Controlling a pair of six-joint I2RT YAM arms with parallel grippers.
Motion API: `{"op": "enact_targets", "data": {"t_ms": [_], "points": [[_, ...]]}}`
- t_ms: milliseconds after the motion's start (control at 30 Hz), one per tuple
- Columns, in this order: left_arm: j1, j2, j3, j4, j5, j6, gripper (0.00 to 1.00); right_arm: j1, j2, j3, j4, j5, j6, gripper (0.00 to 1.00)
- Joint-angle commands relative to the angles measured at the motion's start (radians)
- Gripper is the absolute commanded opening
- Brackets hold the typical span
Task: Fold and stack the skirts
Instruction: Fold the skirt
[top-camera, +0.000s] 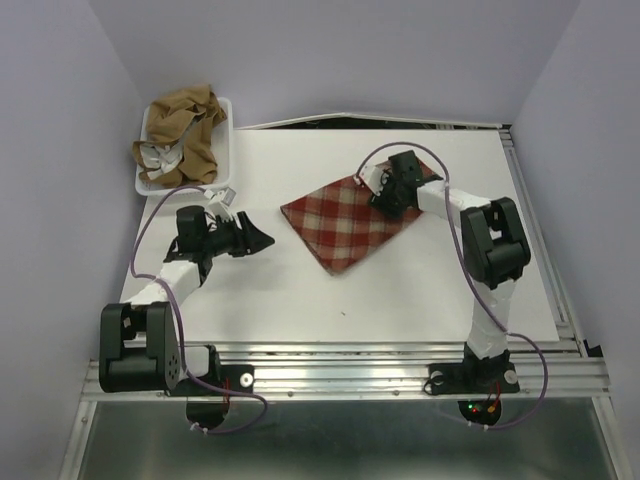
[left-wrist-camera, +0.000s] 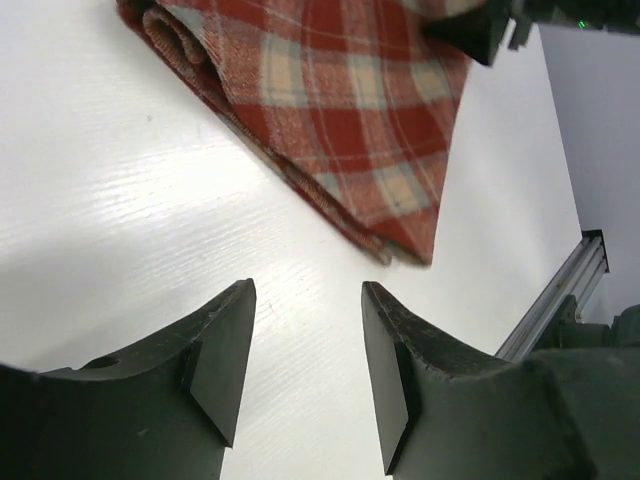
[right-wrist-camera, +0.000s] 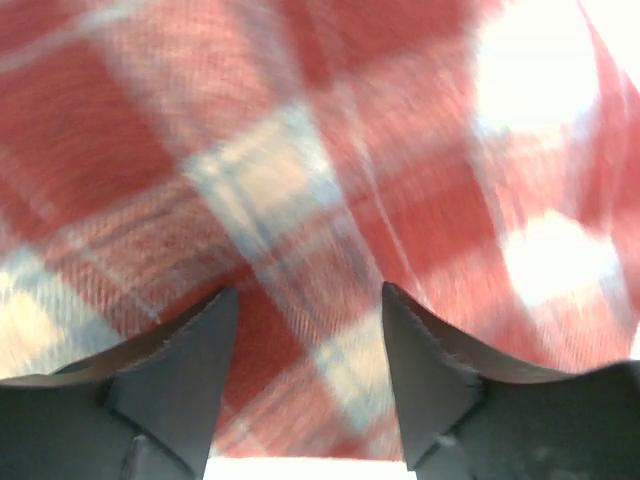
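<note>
**Plaid skirt lies flat mid-table, both claws open**

At the far left corner of the table (top-camera: 400, 290) sits a white plastic tray (top-camera: 222, 150). The tan-brown skirts (top-camera: 180, 125) are heaped in it in a crumpled bundle. Part of the cloth hangs over the tray's left rim, and white lining bits show on the near side of the heap.

Near the tray, and nearer to the arm bases, the left claw (top-camera: 262, 240) points to the right across the table, towards the plaid skirt but apart from it. In the left wrist view the left claw (left-wrist-camera: 307, 300) has its jaws spread wide with only bare white table (left-wrist-camera: 100, 200) between them. It holds nothing. The near corner of the plaid cloth (left-wrist-camera: 340, 110) lies a little way ahead of its tips, with a rolled or doubled edge showing at the upper left.

The red-and-cream plaid skirt (top-camera: 340, 225) lies about mid-table as a flat piece turned like a diamond, one corner pointing towards the arm bases.

The right arm reaches in from the right side, and the right claw (top-camera: 380, 195) is over the skirt's far right part. In the right wrist view, the right claw (right-wrist-camera: 307, 295) is also spread open. Blurred plaid weave (right-wrist-camera: 300, 150) fills the gap between its fingers and nearly all of the frame. It is very close to the cloth, but I cannot tell whether the tips touch it, and no fold is pinched between them.
</note>
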Motion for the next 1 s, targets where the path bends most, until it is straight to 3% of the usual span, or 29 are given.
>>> {"op": "enact_targets", "data": {"t_ms": [0, 67, 167, 300, 433, 467, 600, 800, 967], "points": [[-0.014, -0.034, -0.008, 0.075, 0.016, -0.035, 0.58, -0.021, 0.071, 0.246, 0.021, 0.057, 0.066, 0.66], [-0.014, -0.028, 0.008, 0.079, 0.016, -0.047, 0.61, 0.017, 0.065, 0.37, -0.076, -0.025, 0.186, 0.69], [-0.046, -0.004, 0.012, 0.145, 0.004, -0.105, 0.67, 0.054, 0.006, 0.352, -0.2, -0.14, 0.289, 0.7], [-0.115, 0.059, 0.035, 0.245, -0.123, -0.223, 0.79, 0.11, -0.146, 0.173, -0.144, -0.193, 0.389, 0.72], [-0.184, 0.149, 0.051, 0.369, -0.266, -0.383, 0.98, 0.156, -0.166, 0.075, -0.047, -0.156, 0.519, 0.75], [-0.195, 0.201, 0.069, 0.429, -0.278, -0.436, 0.98, 0.167, -0.162, 0.064, -0.011, -0.139, 0.571, 0.8], [-0.2, 0.329, 0.13, 0.53, -0.3, -0.532, 0.98, 0.19, -0.113, 0.065, 0.007, -0.085, 0.624, 0.81], [-0.211, 0.491, 0.204, 0.645, -0.291, -0.645, 0.98, 0.209, -0.154, -0.062, 0.094, -0.023, 0.585, 0.8], [-0.215, 0.581, 0.25, 0.743, -0.289, -0.714, 0.98, 0.209, -0.179, -0.126, 0.167, -0.016, 0.662, 0.8]]}}
